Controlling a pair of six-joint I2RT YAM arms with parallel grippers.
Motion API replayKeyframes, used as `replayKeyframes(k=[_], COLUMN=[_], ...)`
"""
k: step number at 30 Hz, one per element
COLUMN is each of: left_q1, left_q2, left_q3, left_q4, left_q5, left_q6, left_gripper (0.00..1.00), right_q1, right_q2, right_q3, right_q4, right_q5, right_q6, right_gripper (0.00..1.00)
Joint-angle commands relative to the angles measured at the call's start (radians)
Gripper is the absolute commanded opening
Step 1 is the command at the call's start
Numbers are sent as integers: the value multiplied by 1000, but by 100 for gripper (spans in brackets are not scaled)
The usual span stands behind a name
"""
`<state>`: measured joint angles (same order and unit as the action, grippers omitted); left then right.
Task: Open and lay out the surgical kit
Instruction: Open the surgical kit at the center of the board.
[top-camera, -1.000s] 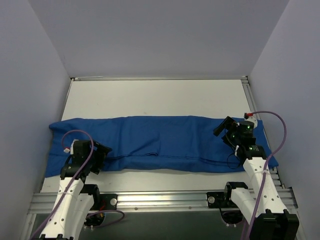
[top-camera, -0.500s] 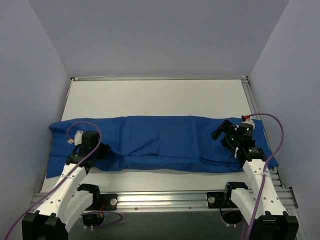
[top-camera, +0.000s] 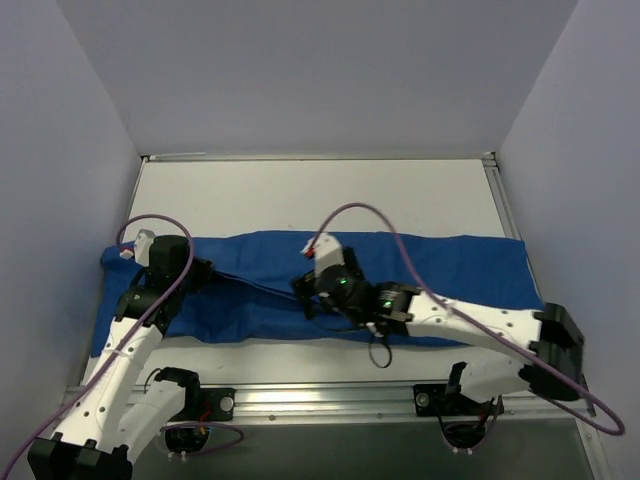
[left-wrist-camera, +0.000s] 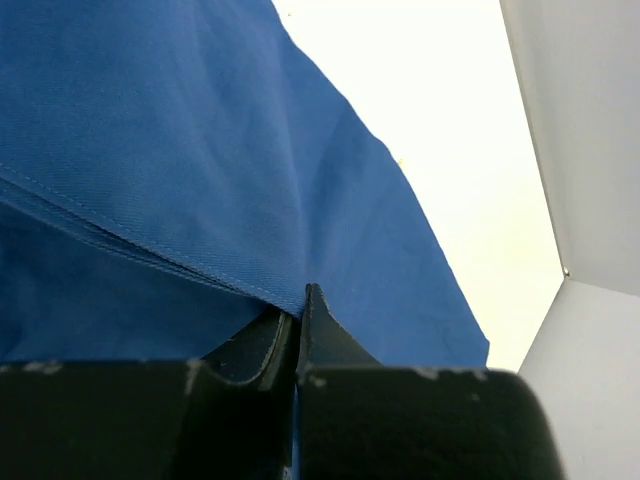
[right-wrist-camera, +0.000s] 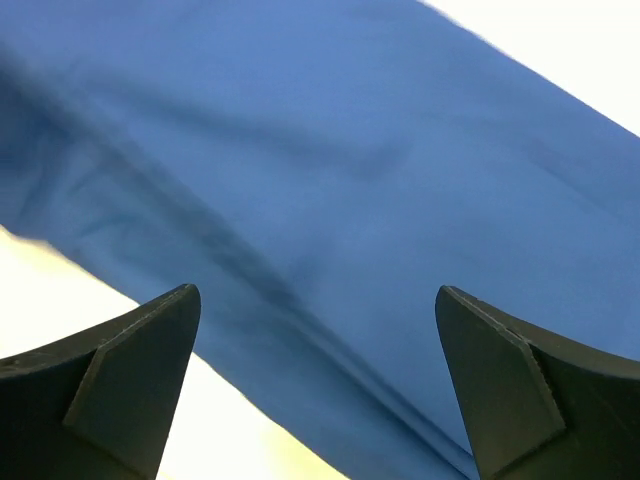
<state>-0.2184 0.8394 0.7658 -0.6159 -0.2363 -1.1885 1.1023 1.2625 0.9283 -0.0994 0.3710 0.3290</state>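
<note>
The blue cloth (top-camera: 450, 272) lies stretched across the tabletop (top-camera: 300, 195). The left tool (left-wrist-camera: 300, 305) pinches its edge and should pull up slowly. The right tool (right-wrist-camera: 315, 300), wide open, hangs over the middle, maybe above a fold.

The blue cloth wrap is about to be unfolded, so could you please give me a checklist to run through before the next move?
1. Left gripper shut on the hem of the blue cloth wrap: ok.
2. Right gripper open, with nothing between its fingers: ok.
3. Right gripper touching the wrap or only above it: only above.
4. Wrap's near edge set back from the near edge of the table: ok.
5. What lies under the wrap, and where: cannot tell, only cloth shows.
</note>
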Motion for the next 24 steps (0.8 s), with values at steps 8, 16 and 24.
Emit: replayKeyframes(k=[8,16,24], left_q1=[-18,-18,-18], left_q2=[-35,-72,-48], left_q3=[122,141,161], left_q4=[-105,-154,-153], left_q5=[-34,-66,-86], left_q6=[21,29,32], left_gripper=[2,2,2], right_q1=[203,150,64], right_q2=[440,433,319], right_q3=[201,123,-2], right_q4=[161,106,-201], right_q5=[328,434,529], right_q6=[-214,-102,217], right_gripper=[100,100,99])
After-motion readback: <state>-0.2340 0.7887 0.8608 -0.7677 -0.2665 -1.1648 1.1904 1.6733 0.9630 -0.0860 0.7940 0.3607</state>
